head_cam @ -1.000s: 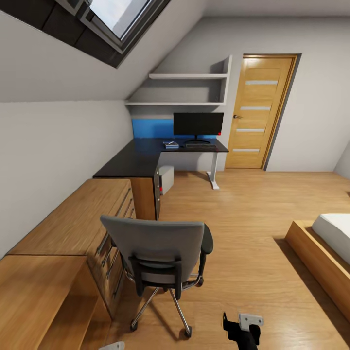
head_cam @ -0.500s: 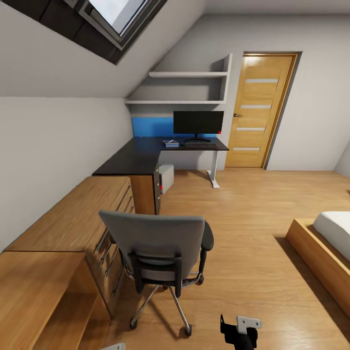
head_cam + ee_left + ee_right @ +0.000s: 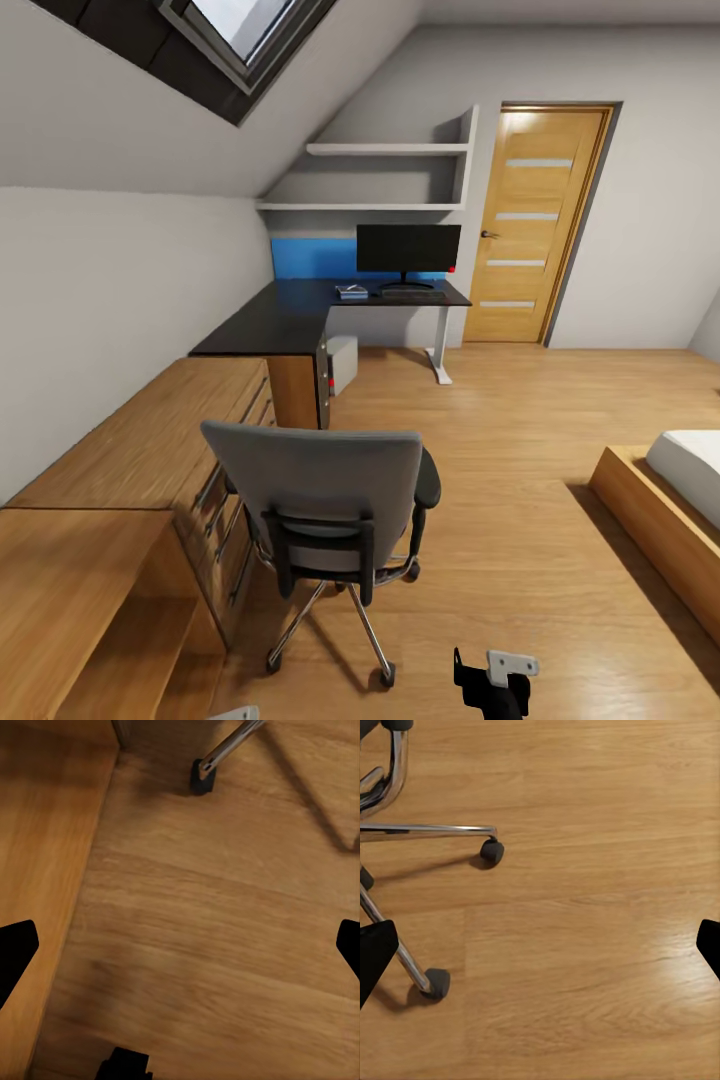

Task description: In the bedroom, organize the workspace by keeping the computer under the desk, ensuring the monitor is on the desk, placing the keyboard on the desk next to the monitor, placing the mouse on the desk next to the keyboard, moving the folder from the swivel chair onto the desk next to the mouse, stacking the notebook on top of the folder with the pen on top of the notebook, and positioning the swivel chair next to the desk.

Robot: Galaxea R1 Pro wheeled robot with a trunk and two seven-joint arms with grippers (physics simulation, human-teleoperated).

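The swivel chair (image 3: 320, 490) stands close in front of me with its grey back toward me. Its chrome base (image 3: 427, 832) and casters lie near my right gripper (image 3: 540, 949), which is open above the floor. My left gripper (image 3: 180, 949) is also open, with a chair caster (image 3: 201, 776) ahead of it. Far off, the black-topped desk (image 3: 285, 318) carries the monitor (image 3: 408, 250), the keyboard (image 3: 412, 295) and a small flat item (image 3: 351, 291), perhaps the notebook. The computer (image 3: 341, 364) sits under the desk. The chair back hides the seat, so the folder is hidden.
Low wooden shelving with drawers (image 3: 140, 460) runs along the left wall up to the desk. A wooden bed platform (image 3: 655, 520) is at the right and a door (image 3: 530, 225) at the back. Open floor (image 3: 500, 430) stretches right of the chair.
The whole view has shifted slightly, so the camera has sunk a little lower. Chair, desk and the things on it keep their places.
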